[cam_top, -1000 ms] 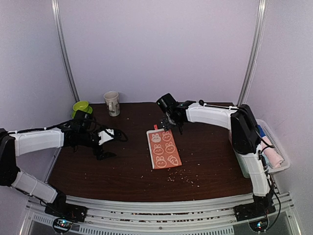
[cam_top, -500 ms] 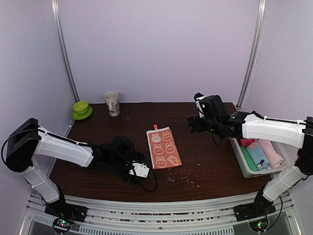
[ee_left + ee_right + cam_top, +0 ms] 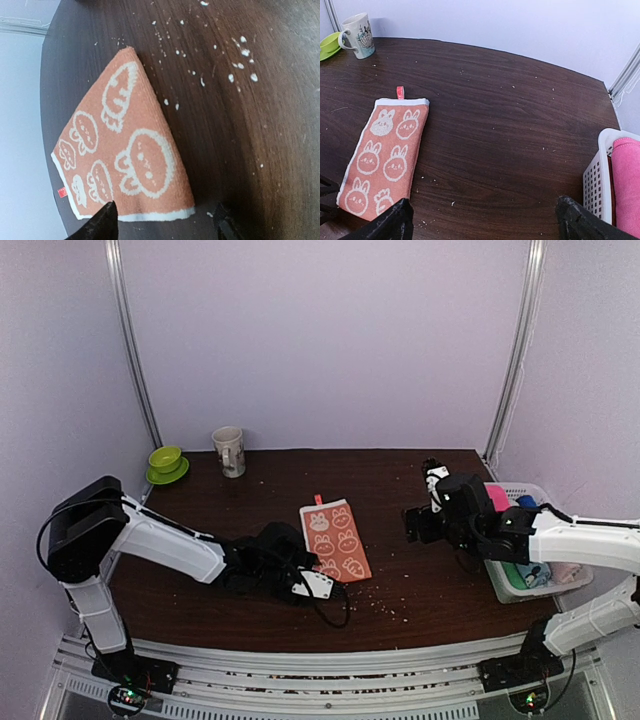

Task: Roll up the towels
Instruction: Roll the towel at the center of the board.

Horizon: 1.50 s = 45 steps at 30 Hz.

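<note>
Top external: one towel (image 3: 335,540) on the table, one mug (image 3: 229,451)

Left wrist view: left gripper (image 3: 161,226), 2 fingertips (image 3: 102,222) cut by bottom edge. Right wrist view: basket (image 3: 596,182) and pink towel (image 3: 626,182) cut by right edge; mug (image 3: 357,29) print illegible.

Soft, even light; the left wrist view is perhaps slightly blurred.

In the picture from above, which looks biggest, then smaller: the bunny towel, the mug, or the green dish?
Largest: bunny towel.
Then mug and green dish, which look about alike, so I won't rank them; both also sit farther from the camera.
</note>
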Motion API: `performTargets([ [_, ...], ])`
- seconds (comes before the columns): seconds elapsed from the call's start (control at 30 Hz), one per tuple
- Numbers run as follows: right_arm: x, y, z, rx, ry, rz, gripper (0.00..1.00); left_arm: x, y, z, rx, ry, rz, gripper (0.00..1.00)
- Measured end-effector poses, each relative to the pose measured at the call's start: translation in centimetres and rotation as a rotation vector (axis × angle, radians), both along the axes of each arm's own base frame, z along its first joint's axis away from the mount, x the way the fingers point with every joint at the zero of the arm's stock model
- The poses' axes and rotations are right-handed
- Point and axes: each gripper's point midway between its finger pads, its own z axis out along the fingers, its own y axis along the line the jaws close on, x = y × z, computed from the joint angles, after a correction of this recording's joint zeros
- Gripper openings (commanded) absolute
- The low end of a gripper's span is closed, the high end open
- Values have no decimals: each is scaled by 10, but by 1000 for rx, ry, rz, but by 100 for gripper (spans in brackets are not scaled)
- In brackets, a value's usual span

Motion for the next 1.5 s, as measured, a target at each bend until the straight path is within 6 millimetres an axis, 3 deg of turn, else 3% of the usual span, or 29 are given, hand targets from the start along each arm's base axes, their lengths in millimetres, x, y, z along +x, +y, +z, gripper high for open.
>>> performTargets([
  [0.1, -3, -3, -1, 4, -3, -7, 100, -1, -7, -1, -10, -7, -8, 62],
  [0.47, -8, 0, 5, 23, -21, -2, 100, 5, -21, -8, -28, -31, 23, 34],
  [0.67, -13, 4, 2, -9, -28, 22, 100, 8, -19, -15, -26, -27, 66, 0],
  [0.83, -16, 10, -2, -53, -52, 75, 100, 8, -15, -18, -17, -11, 82, 0],
  [0.97, -20, 21, -18, -102, -53, 173, 100, 6, -7, -17, -19, 61, 79, 0],
  [1.17, -49, 50, -52, -184, -80, 469, 100, 4, 25, -16, -25, 331, 51, 0],
  [1.27, -60, 71, -57, -221, -108, 614, 100, 2, 38, -13, -39, 478, 40, 0],
  [1.5, -85, 120, -90, -368, -126, 891, 94, -15, 36, -7, -45, 712, -29, 0],
])
